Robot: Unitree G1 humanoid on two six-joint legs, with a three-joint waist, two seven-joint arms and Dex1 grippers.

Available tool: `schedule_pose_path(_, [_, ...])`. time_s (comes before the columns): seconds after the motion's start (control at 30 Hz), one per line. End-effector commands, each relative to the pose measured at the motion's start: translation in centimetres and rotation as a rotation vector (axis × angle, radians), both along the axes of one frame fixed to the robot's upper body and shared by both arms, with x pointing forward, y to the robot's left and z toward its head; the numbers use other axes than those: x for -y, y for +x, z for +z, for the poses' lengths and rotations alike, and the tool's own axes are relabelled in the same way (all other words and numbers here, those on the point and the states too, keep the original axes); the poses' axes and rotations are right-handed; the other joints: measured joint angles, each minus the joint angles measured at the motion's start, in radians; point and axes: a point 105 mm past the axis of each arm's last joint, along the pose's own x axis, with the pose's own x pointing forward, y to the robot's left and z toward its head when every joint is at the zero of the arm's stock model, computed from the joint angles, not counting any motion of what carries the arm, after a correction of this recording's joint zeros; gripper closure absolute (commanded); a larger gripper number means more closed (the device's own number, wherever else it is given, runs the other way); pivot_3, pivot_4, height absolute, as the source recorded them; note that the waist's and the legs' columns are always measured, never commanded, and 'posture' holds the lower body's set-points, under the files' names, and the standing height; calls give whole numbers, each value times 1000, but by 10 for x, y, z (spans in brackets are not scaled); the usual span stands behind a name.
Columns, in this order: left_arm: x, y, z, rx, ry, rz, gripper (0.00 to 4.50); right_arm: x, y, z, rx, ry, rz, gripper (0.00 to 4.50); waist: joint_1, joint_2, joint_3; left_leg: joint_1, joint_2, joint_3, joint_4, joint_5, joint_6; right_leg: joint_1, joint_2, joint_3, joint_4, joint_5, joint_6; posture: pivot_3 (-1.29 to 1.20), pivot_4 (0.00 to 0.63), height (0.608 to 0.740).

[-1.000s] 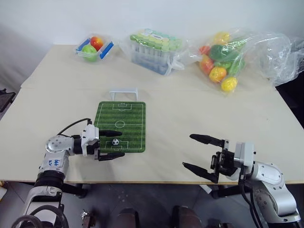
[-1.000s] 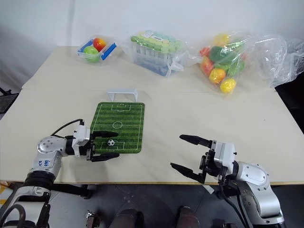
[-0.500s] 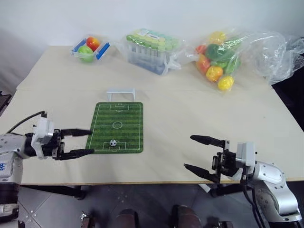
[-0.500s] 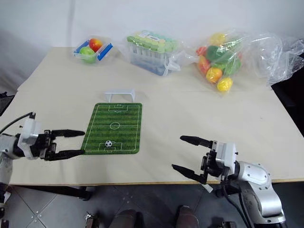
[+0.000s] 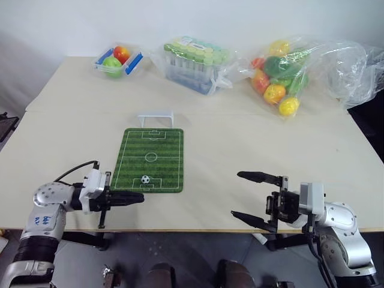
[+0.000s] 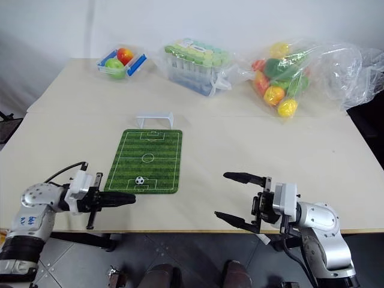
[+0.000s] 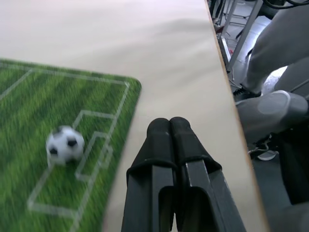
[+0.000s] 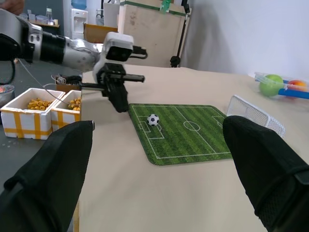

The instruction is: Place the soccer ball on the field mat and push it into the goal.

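- Green field mat lies centre-left of the frame, the soccer ball resting on its near penalty box; the goal stands just beyond the far edge.
- Left gripper has its fingers pressed together, empty, off the mat's near left corner.
- Judgement: use the closed tips as a pusher, come in behind the ball and drive straight up the centre line.
- Right gripper hangs spread wide, empty, lower right.
- Left wrist view shows the sealed fingertips; right wrist view shows the goal's mesh.

soccer ball on field mat, goal behind
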Motion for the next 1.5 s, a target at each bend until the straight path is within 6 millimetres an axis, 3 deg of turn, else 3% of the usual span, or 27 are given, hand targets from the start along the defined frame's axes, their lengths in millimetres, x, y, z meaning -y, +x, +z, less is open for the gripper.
schedule_pose_path(0.03, [1, 6, -2, 6, 19, -12, 4446, -3, -5, 3, 20, 13, 3, 0, 0, 0, 0, 0, 0, 0, 0, 0, 0, 0, 0, 0, 0, 0, 0, 0, 150, 740])
schedule_pose_path(0.23, [8, 19, -9, -9, 38, -38, 4446, -3, -3, 1, 18, 24, -43, 0, 0, 0, 0, 0, 0, 0, 0, 0, 0, 0, 0, 0, 0, 0, 0, 0, 150, 740])
schedule_pose_path(0.47, [26, 56, -1, 41, -9, 46, 4446, -6, -1, -5, 13, 40, -126, 0, 3, -1, 0, -1, 0, 0, 1, 0, 0, 0, 0, 0, 0, 0, 0, 0, 150, 740])
schedule_pose_path(0.6, [33, 96, 27, 164, -66, 208, 4446, 3, 22, 3, 56, 137, -362, 0, 2, -2, 0, 0, 0, 1, 1, 0, 0, 0, 0, 0, 0, 0, 0, 0, 150, 740])
schedule_pose_path(0.77, [36, 114, 60, 283, -160, 283, 4446, 9, 38, 11, 99, 208, -531, 0, -2, -2, 0, -1, 0, 1, 1, 0, 0, -1, 0, 0, 0, 0, 1, 0, 150, 740])
schedule_pose_path(0.93, [16, 98, 67, 319, -211, 277, 4446, 11, 50, 16, 117, 267, -625, 0, -23, -2, 0, 0, 0, 3, -1, 0, 0, -2, 0, 0, 0, 0, 0, 0, 150, 740])
schedule_pose_path(1.1, [-27, 65, 48, 251, -174, 360, 4446, 10, 58, 14, 143, 245, -625, 0, -49, -2, 0, 1, 1, 4, -2, 0, 0, -2, 0, 0, 0, 0, 0, 0, 150, 740])
schedule_pose_path(1.2, [-52, 48, 40, 222, -169, 468, 4446, 9, 60, 12, 147, 238, -601, 0, -48, -2, 0, 0, 2, 4, -1, 0, 0, -3, 0, 0, 0, 0, 0, 0, 150, 740])
schedule_pose_path(1.3, [-90, 24, 38, 175, -213, 709, 4446, 6, 63, 12, 158, 233, -560, 0, -50, -1, 0, 1, 2, 4, -1, -2, 1, -2, 0, 1, 1, 0, 0, 0, 150, 740])
schedule_pose_path(1.5, [-101, 8, 41, 193, -218, 892, 4446, 9, 68, 12, 169, 227, -536, 0, -31, -2, 0, 1, 3, 4, 1, -3, 0, -2, 0, 1, 1, 0, 0, 0, 150, 740])
